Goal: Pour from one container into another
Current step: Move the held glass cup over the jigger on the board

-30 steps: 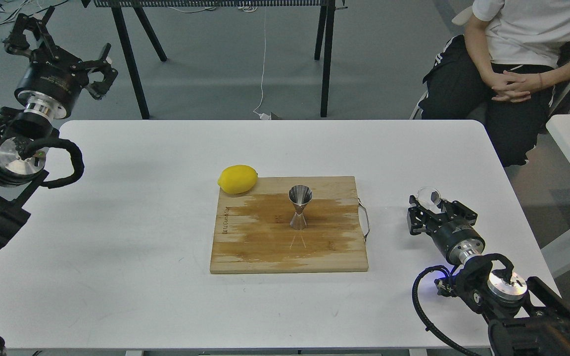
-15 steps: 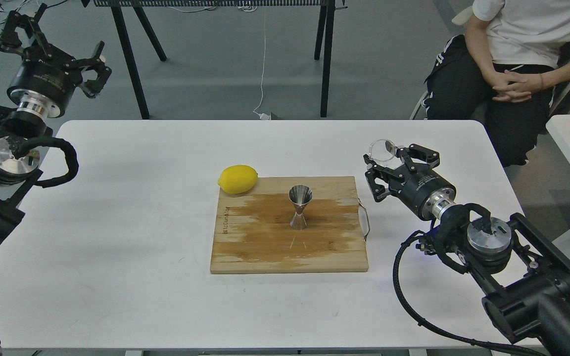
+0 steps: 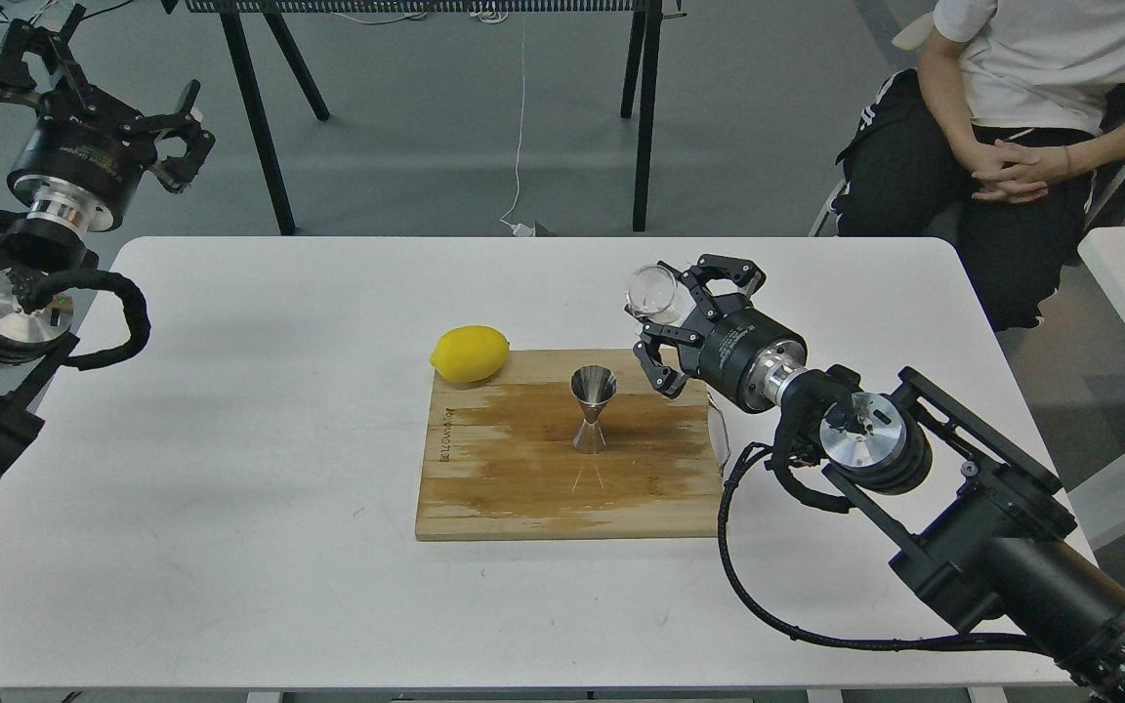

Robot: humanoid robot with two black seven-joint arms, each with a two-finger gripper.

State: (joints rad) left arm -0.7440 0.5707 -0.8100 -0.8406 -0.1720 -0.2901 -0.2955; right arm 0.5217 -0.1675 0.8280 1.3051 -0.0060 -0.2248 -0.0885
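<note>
The bench (image 3: pixel 230 488) is plain white. On it the cutting board (image 3: pixel 523 488) is light tan wood with a darker brown, streaky patch across its middle, and small dark lettering runs along its left edge, too small to read. The lemon (image 3: pixel 469 353) at the board's far left corner is bright yellow. The jigger (image 3: pixel 593 409) is shiny silver steel with darker reflections. The glass cup (image 3: pixel 651 290) is clear and colourless, catching pale glints. Both arms are black with silver metal rings at the joints; the right gripper (image 3: pixel 672 322) and left gripper (image 3: pixel 94 78) have black fingers. The floor (image 3: pixel 426 127) is grey. The seated person (image 3: pixel 1012 98) wears a white shirt and black trousers, perhaps with a white stripe.
</note>
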